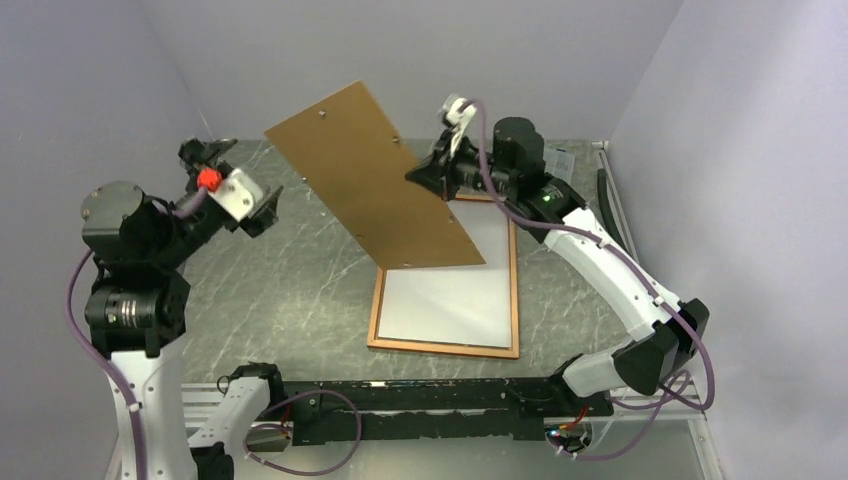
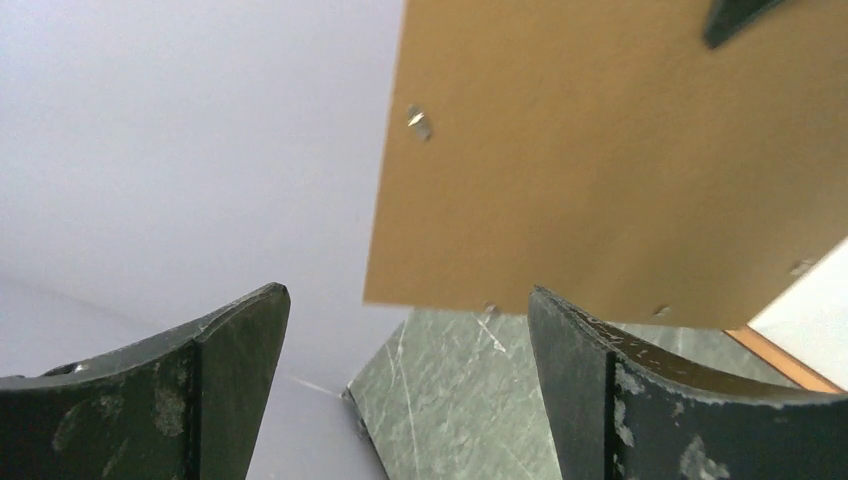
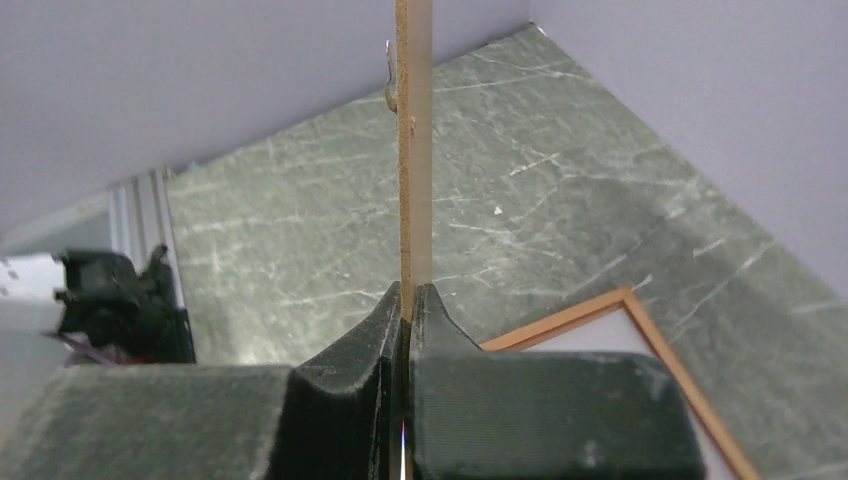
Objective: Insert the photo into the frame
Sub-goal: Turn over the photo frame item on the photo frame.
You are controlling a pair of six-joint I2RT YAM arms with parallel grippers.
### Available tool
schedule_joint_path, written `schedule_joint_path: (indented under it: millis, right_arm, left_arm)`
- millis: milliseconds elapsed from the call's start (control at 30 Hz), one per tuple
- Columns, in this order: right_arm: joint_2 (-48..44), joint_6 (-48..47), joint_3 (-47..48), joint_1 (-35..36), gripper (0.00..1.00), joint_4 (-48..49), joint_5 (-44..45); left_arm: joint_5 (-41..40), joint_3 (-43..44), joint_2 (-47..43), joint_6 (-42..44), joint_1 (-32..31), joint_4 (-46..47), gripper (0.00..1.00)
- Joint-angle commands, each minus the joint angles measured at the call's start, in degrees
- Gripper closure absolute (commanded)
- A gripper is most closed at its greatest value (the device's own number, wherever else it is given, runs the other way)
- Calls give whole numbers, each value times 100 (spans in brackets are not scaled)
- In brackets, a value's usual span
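Observation:
The frame (image 1: 443, 348), with a thin reddish-orange border, lies flat on the table right of centre. Inside it a white sheet (image 1: 450, 290) shows, which looks like the photo lying with its white back up. The brown backing board (image 1: 370, 180) hangs tilted in the air above the frame's far end. My right gripper (image 1: 425, 175) is shut on the board's right edge; its wrist view shows the jaws (image 3: 408, 300) pinching the board (image 3: 412, 150) edge-on, with the frame's corner (image 3: 560, 322) below. My left gripper (image 1: 262, 205) stands open and holds nothing, left of the board (image 2: 600, 150) and apart from it.
Grey-green marbled tabletop (image 1: 290, 290) enclosed by pale walls on the left, back and right. A black rail (image 1: 420, 405) with cables runs along the near edge between the arm bases. The right arm (image 1: 610, 270) reaches over the table's right side.

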Motion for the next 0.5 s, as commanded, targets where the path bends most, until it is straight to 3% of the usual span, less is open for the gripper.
schedule_joint_path:
  millis: [0,200,333,467]
  right_arm:
    - [-116,1557,540,-377,100,721,-291]
    - [117,3501,544,-1451,100,443,-1061]
    - [-142,4622,-506,-2193,100,932,-1490]
    - [-668,5130,-1693,-2797,100,1506,-1538]
  left_arm:
    - [-904,475,517,-1133,-13,176,6]
    - [-831,1140,1284,-1306,-10,-1291,6]
    - [-1073,1046,1665,-1349,-9,-1922,6]
    - [-1316,862,2029,-1393,-4,-2122,6]
